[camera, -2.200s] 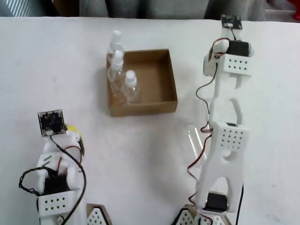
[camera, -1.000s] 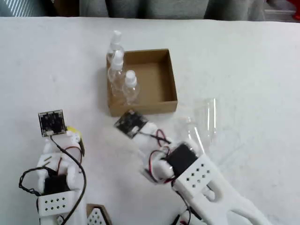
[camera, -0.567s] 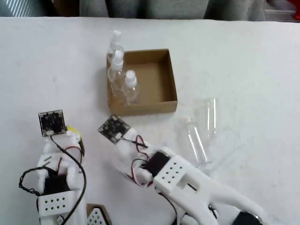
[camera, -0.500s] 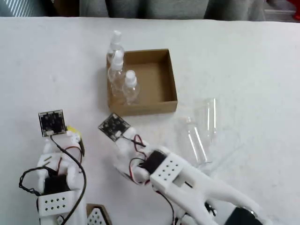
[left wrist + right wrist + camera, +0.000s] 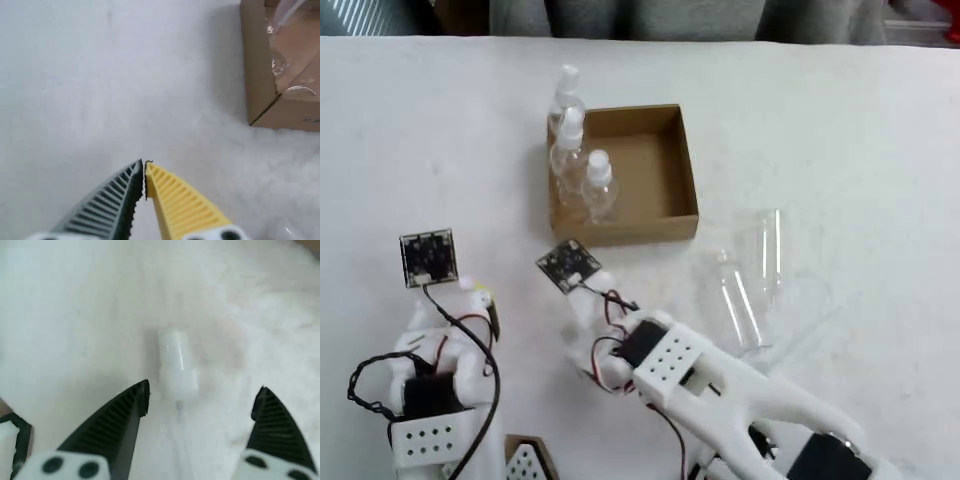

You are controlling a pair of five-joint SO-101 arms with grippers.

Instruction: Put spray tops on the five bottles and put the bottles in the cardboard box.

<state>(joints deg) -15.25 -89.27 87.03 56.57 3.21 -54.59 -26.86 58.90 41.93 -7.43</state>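
The cardboard box (image 5: 650,170) sits at the table's middle, and three clear bottles with white spray tops (image 5: 582,160) stand along its left side. Two clear bottles without tops (image 5: 745,285) lie on the table to the right of the box. A white spray top (image 5: 175,365) lies on the table just ahead of my right gripper (image 5: 202,390), which is open with the top's stem between its fingers. The right arm (image 5: 670,365) reaches across the front centre. My left gripper (image 5: 144,170) is shut on nothing, low over the table at the front left, near the box corner (image 5: 265,100).
The left arm (image 5: 435,400) stands at the front left edge. Bare white table lies left of the box and along the far side. Both arm bases sit at the near edge.
The right arm swung from the table's right side to the front centre and came down over the spray top, uncovering the two lying bottles. The left arm shifted slightly.
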